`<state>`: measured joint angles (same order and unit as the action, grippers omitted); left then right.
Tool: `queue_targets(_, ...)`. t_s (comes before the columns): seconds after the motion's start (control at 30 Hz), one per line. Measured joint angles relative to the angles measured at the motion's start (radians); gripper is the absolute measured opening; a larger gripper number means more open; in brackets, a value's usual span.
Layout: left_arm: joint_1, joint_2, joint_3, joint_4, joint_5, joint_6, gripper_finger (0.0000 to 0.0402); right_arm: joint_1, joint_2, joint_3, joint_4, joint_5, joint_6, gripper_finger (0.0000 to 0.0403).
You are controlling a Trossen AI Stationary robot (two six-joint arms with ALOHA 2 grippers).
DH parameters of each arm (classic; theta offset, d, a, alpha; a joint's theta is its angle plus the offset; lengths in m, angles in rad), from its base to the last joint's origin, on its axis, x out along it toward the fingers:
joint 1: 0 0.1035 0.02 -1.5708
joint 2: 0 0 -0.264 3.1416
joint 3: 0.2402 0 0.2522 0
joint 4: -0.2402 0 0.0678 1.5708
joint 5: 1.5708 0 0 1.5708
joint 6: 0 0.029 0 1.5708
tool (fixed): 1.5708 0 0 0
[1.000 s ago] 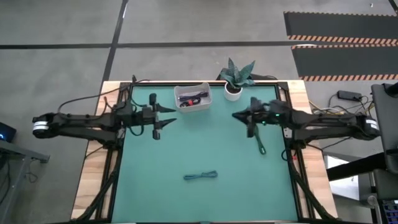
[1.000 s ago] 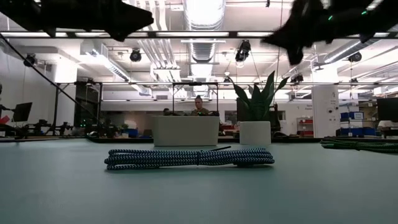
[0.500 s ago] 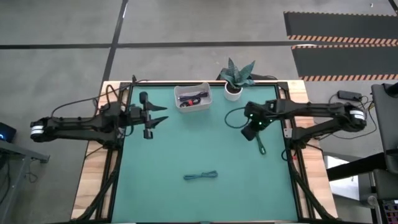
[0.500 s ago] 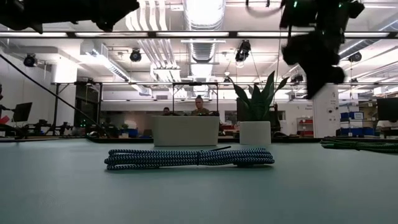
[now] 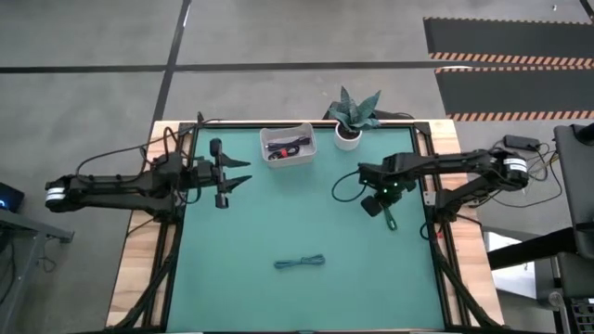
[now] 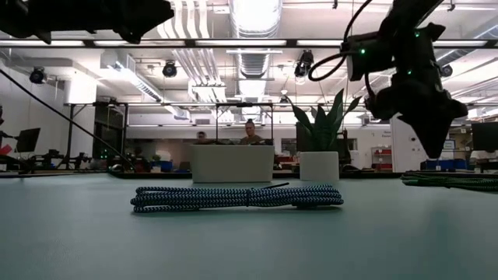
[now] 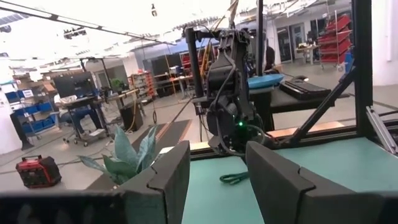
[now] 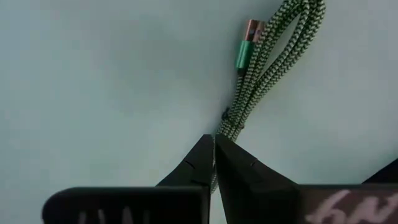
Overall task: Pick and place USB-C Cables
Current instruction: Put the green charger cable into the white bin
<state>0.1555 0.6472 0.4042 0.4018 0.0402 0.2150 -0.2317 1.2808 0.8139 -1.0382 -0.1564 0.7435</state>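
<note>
The left gripper [image 5: 230, 173] waits off to the left near the table's far edge, its fingers spread and empty. Just beyond it, a white bin [image 5: 288, 146] already holds a dark cable bundle [image 5: 287, 146]; I judge that bin to be the drop place. Nearer the front edge, well apart from both grippers, the teal-blue cable [image 5: 299, 263] lies loose on the table [image 5: 306, 213].

The right gripper [image 8: 214, 155] is the one at work: it points down over the green cable [image 8: 267, 62], fingers pressed together, their tips over the bundle's middle, just by its tie, and not pinching it. To take it well, the fingers should spread first, straddle the bundle at its tie, then descend squarely so all strands are caught.

Beyond the right gripper a potted plant [image 5: 354, 113] stands beside the bin; its leaves could foul a carry toward the bin.
</note>
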Motion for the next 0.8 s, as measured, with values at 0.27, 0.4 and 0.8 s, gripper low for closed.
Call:
queue_targets(0.27, 0.0, 0.005, 0.0, 0.0, 0.0, 0.0, 0.0143, 0.0, 0.035, -0.003, 0.001, 0.034, 0.019, 0.0082)
queue_targets(0.4, 0.0, 0.006, 0.0, 0.001, 0.0, 0.0, 0.0143, 0.0, 0.061, -0.009, 0.0, 0.056, 0.022, 0.0136)
queue_targets(0.8, 0.0, 0.015, -0.002, -0.002, 0.0, 0.0, 0.0143, -0.001, 0.144, -0.027, 0.042, 0.107, 0.012, 0.0216)
